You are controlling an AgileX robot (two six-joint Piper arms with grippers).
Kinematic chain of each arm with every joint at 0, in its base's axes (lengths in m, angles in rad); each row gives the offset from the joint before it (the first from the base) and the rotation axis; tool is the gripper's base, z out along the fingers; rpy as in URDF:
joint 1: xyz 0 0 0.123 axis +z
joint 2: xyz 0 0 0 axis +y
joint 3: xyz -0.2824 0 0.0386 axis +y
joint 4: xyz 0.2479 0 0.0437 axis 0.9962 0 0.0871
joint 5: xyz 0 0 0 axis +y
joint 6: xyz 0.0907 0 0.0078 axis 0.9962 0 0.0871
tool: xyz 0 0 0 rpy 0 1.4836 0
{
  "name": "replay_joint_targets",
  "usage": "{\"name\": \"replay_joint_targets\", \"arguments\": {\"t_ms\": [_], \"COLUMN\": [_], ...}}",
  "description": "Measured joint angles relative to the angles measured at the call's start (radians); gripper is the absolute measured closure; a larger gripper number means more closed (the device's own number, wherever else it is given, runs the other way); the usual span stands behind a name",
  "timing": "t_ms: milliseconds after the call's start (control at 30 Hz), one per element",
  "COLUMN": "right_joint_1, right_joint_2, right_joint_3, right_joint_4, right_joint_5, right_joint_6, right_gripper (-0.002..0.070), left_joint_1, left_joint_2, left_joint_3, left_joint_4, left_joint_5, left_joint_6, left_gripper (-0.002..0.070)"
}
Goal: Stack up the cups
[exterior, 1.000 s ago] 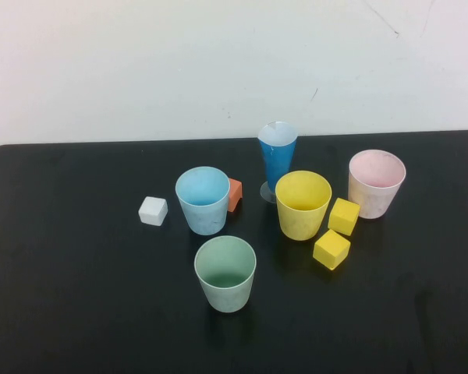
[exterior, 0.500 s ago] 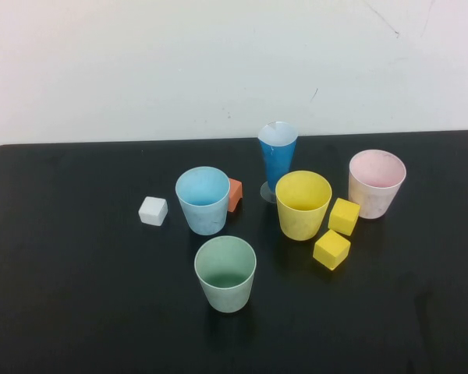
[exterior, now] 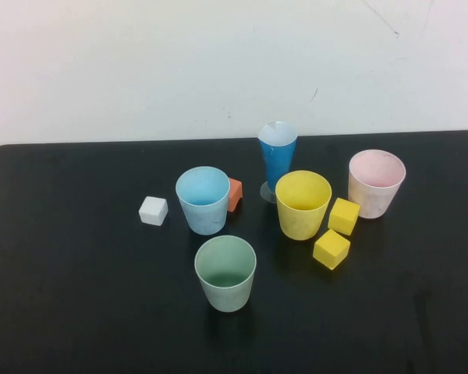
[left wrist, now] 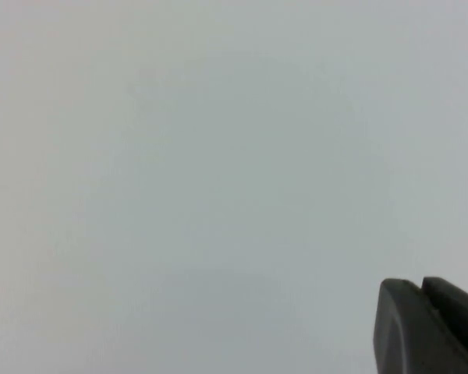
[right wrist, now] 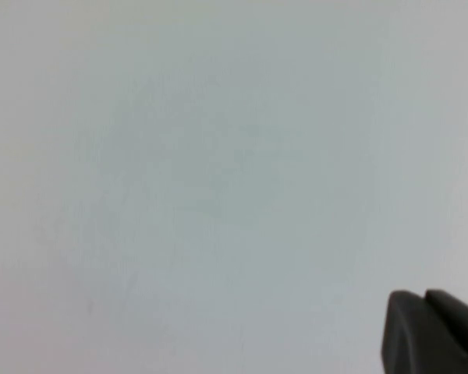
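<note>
Four cups stand upright and apart on the black table (exterior: 70,296) in the high view: light blue (exterior: 203,199) at centre left, mint green (exterior: 225,273) nearest the front, yellow (exterior: 303,204) at centre right, pale pink (exterior: 376,183) at far right. Neither arm shows in the high view. My left gripper (left wrist: 420,284) shows only as two dark fingertips pressed together, empty, against a plain white wall. My right gripper (right wrist: 423,294) looks the same in its wrist view, fingertips together and empty. No cup shows in either wrist view.
A tall dark-blue cone glass (exterior: 277,160) stands behind the yellow cup. An orange block (exterior: 234,194) touches the blue cup's right side. A white cube (exterior: 153,210) lies left of it. Two yellow cubes (exterior: 344,216) (exterior: 331,248) lie between the yellow and pink cups.
</note>
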Motion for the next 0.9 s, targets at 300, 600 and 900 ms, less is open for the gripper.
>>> {"name": "replay_joint_targets", "arguments": {"t_ms": [300,600,900], "right_joint_1": [0.0,0.0,0.0], "right_joint_2": [0.292,0.459,0.471], "right_joint_3": [-0.178,-0.18,-0.178], "right_joint_4": [-0.004,0.053,0.079], "right_joint_5": [0.479,0.601,0.602], "right_joint_6": [-0.048,-0.124,-0.162], "right_gripper": [0.0679,0.0679,0.0679], "left_joint_1": [0.0,0.0,-0.049], "left_joint_2": [0.431,0.882,1.263], "left_joint_3": [-0.295,-0.5,-0.724], "left_joint_4": [-0.007,-0.137,-0.342], "left_joint_5": [0.51,0.639,0.842], "left_joint_6": [0.107,0.221,0.469], "left_gripper": [0.0676,0.0664,0.0274]}}
